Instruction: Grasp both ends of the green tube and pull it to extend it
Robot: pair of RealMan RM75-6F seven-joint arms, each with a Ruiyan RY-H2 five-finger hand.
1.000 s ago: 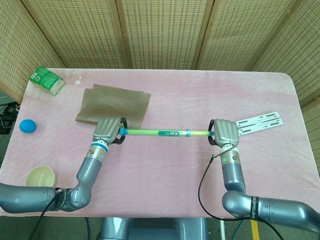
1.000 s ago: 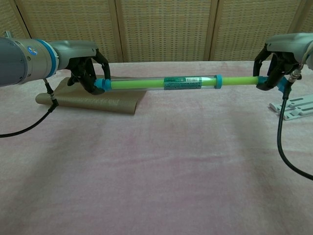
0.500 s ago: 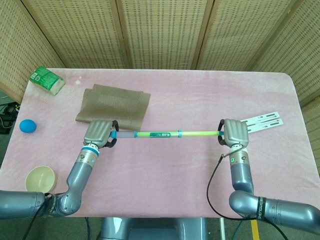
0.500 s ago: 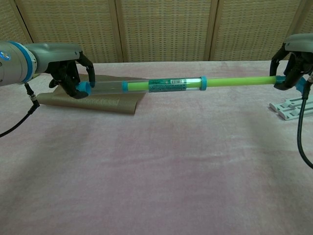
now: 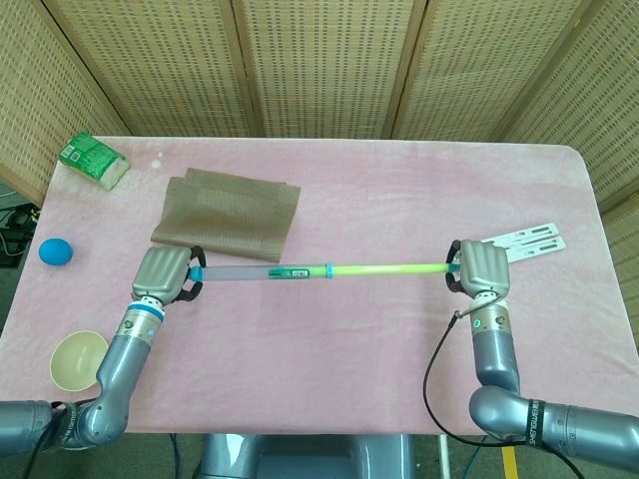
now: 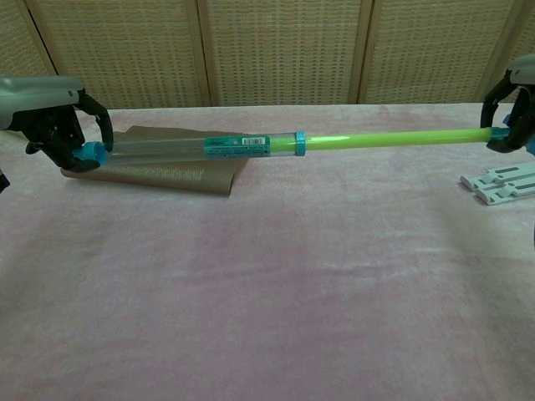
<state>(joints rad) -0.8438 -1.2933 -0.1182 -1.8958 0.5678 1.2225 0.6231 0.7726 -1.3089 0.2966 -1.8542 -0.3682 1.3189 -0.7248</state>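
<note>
The green tube (image 5: 384,268) (image 6: 393,139) hangs level above the pink table, stretched out long. Its clear outer sleeve (image 5: 235,272) (image 6: 167,149) with blue end rings and a printed label makes up the left part. My left hand (image 5: 163,273) (image 6: 60,129) grips the blue cap at the sleeve's left end. My right hand (image 5: 481,266) (image 6: 514,113) grips the green rod's right end at the frame edge of the chest view.
A brown folded cloth (image 5: 228,210) (image 6: 159,171) lies behind the left half of the tube. A white slotted strip (image 5: 521,242) (image 6: 501,182) sits by the right hand. A green packet (image 5: 92,160), a blue ball (image 5: 55,250) and a beige bowl (image 5: 80,359) stand at the left edge.
Both hands have moved apart, the left further left and the right further right. The green rod has slid out of the clear sleeve, so the tube is much longer.
</note>
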